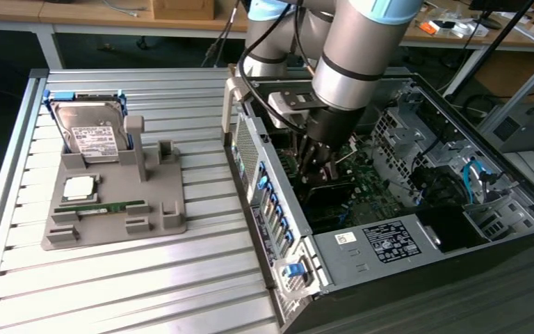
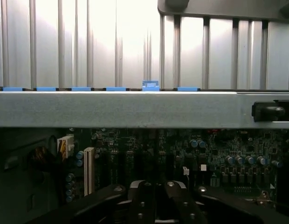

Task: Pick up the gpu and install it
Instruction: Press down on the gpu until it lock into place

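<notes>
You're lowering the tool [image 1: 321, 167], pinched together, into the computer case [image 1: 360, 240], seemingly seating the gpu [image 1: 327, 182] into the motherboard [image 2: 205, 154].

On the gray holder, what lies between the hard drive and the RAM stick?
A square silver processor lies between the hard drive and the RAM stick on the gray holder, as the exterior view shows.

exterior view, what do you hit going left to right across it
hard drive standing in the grey holder → blue clips along the computer case's near wall → end effector, shut, down inside the open case over the motherboard → blue cable in the case's far side
</notes>
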Controlling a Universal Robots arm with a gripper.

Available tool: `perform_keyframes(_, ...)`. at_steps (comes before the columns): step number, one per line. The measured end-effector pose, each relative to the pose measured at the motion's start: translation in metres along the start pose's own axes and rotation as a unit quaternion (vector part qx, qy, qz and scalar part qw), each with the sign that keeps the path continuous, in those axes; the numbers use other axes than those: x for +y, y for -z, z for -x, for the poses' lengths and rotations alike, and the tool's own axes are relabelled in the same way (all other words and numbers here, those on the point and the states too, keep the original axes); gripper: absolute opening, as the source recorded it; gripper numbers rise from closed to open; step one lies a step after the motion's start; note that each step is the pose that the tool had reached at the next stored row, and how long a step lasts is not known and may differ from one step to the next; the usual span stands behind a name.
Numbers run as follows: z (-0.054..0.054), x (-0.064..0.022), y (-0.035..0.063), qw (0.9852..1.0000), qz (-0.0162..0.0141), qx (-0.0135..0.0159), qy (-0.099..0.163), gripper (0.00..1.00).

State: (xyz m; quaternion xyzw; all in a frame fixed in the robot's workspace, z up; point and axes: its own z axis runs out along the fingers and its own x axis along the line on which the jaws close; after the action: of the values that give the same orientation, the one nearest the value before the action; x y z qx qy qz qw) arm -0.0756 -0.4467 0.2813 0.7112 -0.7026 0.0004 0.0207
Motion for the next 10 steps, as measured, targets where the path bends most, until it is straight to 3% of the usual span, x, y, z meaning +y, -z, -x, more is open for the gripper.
perform_keyframes(4, 0.000, -0.0044, 0.0020, 1.0000, 0.0000, 0.0000, 0.000, 0.11)
perform_keyframes(10, -0.001, -0.0382, 0.0029, 1.0000, 0.0055, -0.0005, 0.000, 0.11)
